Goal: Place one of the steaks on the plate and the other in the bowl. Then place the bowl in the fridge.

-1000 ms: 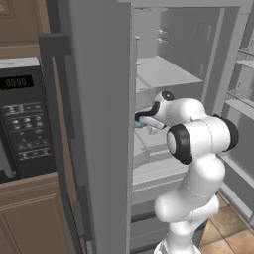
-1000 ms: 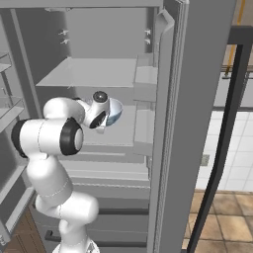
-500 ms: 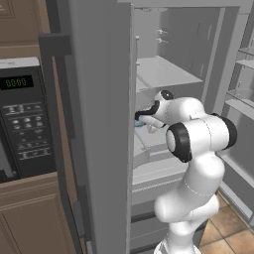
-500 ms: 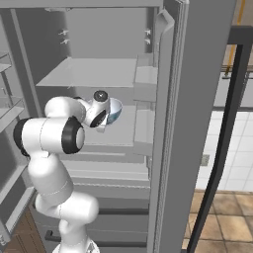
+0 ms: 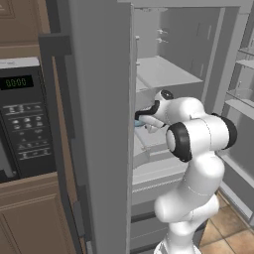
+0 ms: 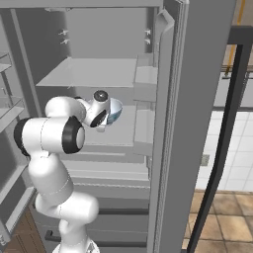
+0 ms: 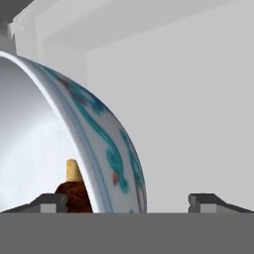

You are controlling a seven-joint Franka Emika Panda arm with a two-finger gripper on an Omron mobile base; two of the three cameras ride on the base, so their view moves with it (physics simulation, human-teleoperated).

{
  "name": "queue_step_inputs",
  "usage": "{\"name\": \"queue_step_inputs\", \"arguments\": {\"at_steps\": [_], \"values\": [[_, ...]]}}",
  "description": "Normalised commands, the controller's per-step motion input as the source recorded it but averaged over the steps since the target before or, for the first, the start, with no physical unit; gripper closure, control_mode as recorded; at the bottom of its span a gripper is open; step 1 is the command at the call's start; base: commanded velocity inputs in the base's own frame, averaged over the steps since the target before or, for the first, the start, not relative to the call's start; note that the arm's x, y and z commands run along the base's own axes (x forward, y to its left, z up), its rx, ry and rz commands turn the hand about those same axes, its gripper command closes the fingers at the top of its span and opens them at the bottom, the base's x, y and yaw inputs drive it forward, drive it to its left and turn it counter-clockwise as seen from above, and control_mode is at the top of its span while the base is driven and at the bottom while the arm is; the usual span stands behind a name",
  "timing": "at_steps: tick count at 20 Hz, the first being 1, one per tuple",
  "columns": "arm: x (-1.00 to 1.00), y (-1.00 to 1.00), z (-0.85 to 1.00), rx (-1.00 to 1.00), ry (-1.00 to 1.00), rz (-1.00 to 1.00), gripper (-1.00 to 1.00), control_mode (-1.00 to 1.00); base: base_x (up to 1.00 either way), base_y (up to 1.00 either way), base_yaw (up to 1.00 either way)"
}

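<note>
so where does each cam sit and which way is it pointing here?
Left base view: behind-left of the arm, facing the open fridge; white arm at lower right, bowl just visible.
Right base view: behind-right, same fridge interior; arm at lower left.
Hand view: on the hand, fingertips straddling the bowl rim, steak inside.
Both base views share arm, bowl, shelves.

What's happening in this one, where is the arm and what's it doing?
The white arm is reaching into the open fridge, with its gripper at the bowl on a middle shelf. In the hand view the jaws stand wide, one finger on each side of the bowl's rim, not pinching it. The dark reddish-brown steak lies inside the bowl. It looks as though the bowl is being set down in the fridge.
</note>
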Motion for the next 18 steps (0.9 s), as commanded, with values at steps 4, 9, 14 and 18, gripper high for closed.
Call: {"name": "queue_step_inputs", "arguments": {"at_steps": [4,9,14,18], "values": [[-0.28,-0.02,0.23,0.00,0.00,0.00,-1.00,-1.00,0.00,0.00,0.00],[-0.54,-0.04,0.46,0.00,0.00,0.00,-1.00,-1.00,0.00,0.00,0.00],[-0.78,-0.06,0.34,0.00,0.03,0.00,-1.00,-1.00,0.00,0.00,0.00],[-0.99,-0.13,0.30,0.00,0.01,0.01,-1.00,-1.00,0.00,0.00,0.00]]}}
